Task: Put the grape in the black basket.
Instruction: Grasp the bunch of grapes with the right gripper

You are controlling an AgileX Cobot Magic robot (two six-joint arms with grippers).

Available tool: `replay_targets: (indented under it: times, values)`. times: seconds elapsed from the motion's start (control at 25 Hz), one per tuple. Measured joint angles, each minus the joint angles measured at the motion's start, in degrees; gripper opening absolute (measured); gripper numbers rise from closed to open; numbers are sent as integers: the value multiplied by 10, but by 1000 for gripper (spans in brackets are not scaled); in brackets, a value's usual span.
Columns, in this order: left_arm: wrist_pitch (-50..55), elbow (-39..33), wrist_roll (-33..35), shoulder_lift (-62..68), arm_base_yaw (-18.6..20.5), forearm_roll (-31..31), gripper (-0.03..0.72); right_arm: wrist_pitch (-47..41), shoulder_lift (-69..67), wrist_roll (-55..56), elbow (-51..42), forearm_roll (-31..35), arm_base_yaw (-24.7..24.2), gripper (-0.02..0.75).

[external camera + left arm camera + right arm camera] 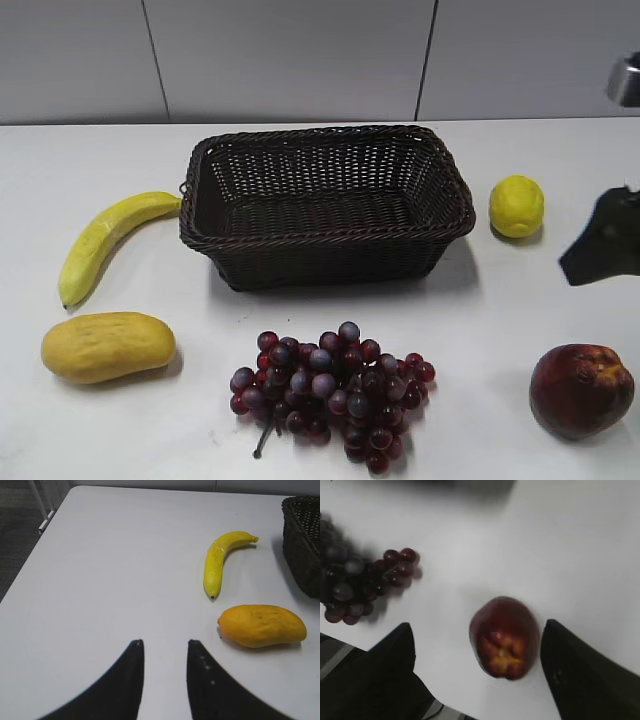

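The black basket (325, 205) sits at the far middle of the white table (500, 290), open side up and with nothing in it. The grape (330, 395) lies just near of it, at the near middle of the table, apart from the basket, its thin stem poking out toward the near left.

It looks light and lumpy, a loose cluster that will sag and swing rather than hold its shape. Smooth round berries could slip between fingers, so a hold across the thick middle of the bunch seems safest; the stem is too thin to trust.

The apple (581, 390) rests near right, the mango (108, 346) near left, the banana (105, 243) left of the basket, the lemon (516, 206) to its right.

The right gripper (477, 645) hangs over the apple, jaws spread wide on either side of it, touching nothing. The left gripper (165, 652) hovers over bare table far left, jaws parted and empty.
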State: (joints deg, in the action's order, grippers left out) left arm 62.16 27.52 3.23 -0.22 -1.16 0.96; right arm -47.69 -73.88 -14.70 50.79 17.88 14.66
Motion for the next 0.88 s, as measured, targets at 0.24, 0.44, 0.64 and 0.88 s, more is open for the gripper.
replay_targets:
  times: [0.24, 0.44, 0.64, 0.88]
  values:
    - [0, 0, 0, 0, 0, 0, 236, 29, -104, 23, 49, 3, 137, 590]
    - [0, 0, 0, 0, 0, 0, 236, 56, -177, 39, 68, 3, 231, 590]
    - [0, 0, 0, 0, 0, 0, 237, 79, -244, 53, 74, 7, 281, 590]
    - [0, 0, 0, 0, 0, 0, 237, 98, -296, 56, 77, 35, 284, 590]
